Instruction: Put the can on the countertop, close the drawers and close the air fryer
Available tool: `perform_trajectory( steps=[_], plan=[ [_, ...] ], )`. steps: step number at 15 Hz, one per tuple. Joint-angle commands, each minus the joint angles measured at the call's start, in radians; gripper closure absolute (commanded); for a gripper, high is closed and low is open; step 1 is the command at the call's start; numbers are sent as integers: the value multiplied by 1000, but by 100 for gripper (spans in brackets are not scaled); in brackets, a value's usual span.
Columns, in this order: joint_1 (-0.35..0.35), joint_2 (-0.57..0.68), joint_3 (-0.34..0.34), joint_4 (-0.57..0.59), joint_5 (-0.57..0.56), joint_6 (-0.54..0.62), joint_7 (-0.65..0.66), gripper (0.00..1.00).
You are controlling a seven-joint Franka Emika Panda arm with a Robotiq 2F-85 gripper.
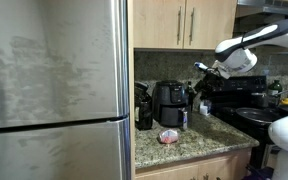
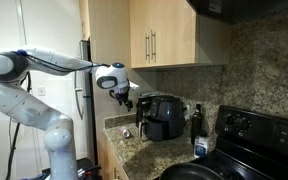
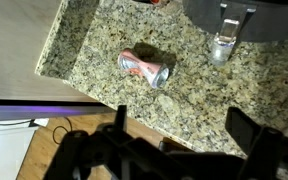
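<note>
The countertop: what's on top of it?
The countertop holds a pink can on its side, the black air fryer and a smaller dark appliance beside it. Anything behind the air fryer is hidden.

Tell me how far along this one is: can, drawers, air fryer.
Looks done: the can lies on its side on the countertop, and the cabinet doors above look shut. In hand: nothing; the pincer hangs open and empty above the countertop. Possibly left: the air fryer, which is too small here to tell whether its basket is fully in.
</note>
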Motion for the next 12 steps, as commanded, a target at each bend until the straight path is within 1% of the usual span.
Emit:
perform_trajectory(
  steps=[1,3,4,6,7,8,9,10,11,12],
  plan=[
    [-11,32,29,1,21,18,-1,0],
    [-31,64,59,7,36,28,-1,0],
    [-127,103,134,21,25,-10,-1,0],
    [-272,199,279,14,49,66,1,0],
    [-318,232,330,16,62,85,1,0],
    [-414,258,424,11,74,130,1,0],
    [-463,297,476,28,96,145,1,0],
    [-436,348,473,44,106,170,0,0],
    [-411,255,434,0,83,129,-3,0],
    [-426,292,459,8,91,147,-3,0]
  ],
)
